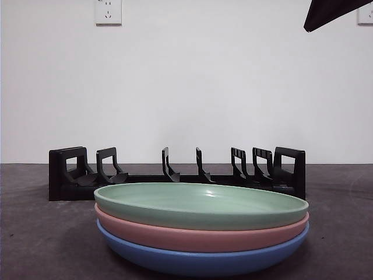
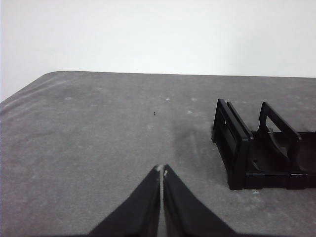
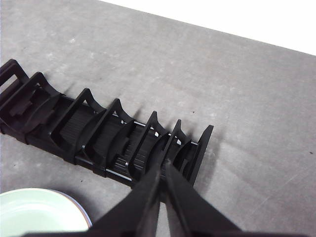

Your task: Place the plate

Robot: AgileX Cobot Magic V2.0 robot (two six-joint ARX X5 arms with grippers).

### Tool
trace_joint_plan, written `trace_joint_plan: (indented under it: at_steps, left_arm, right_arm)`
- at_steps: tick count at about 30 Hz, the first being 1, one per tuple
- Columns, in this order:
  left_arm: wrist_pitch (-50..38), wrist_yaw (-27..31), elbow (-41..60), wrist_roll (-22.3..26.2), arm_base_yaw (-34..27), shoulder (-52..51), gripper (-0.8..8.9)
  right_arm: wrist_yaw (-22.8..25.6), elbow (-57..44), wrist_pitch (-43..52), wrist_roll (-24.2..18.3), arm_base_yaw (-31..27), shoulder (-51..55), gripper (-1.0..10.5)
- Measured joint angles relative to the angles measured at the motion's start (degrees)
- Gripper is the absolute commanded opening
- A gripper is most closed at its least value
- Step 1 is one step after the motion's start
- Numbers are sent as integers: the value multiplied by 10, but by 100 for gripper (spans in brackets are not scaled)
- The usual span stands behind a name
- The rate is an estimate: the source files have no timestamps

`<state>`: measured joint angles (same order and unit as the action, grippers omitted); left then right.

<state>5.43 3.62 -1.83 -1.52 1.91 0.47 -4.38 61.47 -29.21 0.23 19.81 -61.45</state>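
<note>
Three plates are stacked near the front of the table: a green plate (image 1: 201, 204) on top, a pink plate (image 1: 201, 236) under it and a blue plate (image 1: 201, 259) at the bottom. A black plate rack (image 1: 175, 175) with upright dividers stands behind them, with nothing in it. My right gripper (image 3: 162, 165) is shut and empty, high above the rack's right end (image 3: 192, 153); it shows as a black tip (image 1: 332, 13) at the top right of the front view. The green plate's rim (image 3: 34, 210) shows in the right wrist view. My left gripper (image 2: 161, 170) is shut and empty, to the left of the rack's left end (image 2: 237, 148).
The grey table top (image 1: 35, 233) runs to a white wall with a socket (image 1: 108, 11). The table's rounded far left corner (image 2: 54, 76) shows in the left wrist view.
</note>
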Motion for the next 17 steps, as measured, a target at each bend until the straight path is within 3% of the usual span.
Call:
trace_joint_plan:
  at_steps: [11,17]
  left_arm:
    - [-1,0,0,-5,0,0,8]
    - [-1,0,0,-7,0,0,8]
  right_arm:
    - [2,-1,2,-3,4,17,15]
    - [12,-32,27,-68,-26,87,15]
